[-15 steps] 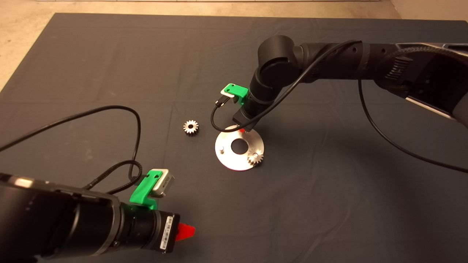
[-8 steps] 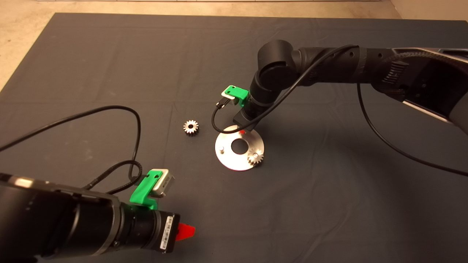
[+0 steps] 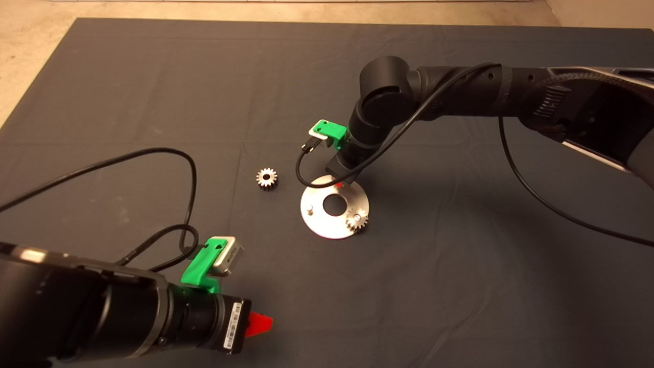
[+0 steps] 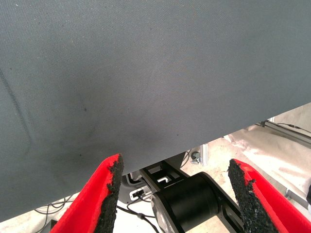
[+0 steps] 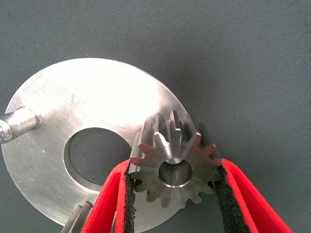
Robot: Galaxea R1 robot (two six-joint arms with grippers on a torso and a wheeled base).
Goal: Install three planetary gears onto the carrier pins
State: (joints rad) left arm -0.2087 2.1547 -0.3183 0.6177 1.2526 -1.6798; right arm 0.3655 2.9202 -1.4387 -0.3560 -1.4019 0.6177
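Desk surface covered by a dark grey mat, its cloth faintly creased; pale floor borders the mat along the far edge and far left corner. Lying directly on the mat: a flat round silver disc with a central hole, near the middle; one loose gear resting flat, just beside the disc on its left and apart from it; and a black cable looping across the left part of the mat.
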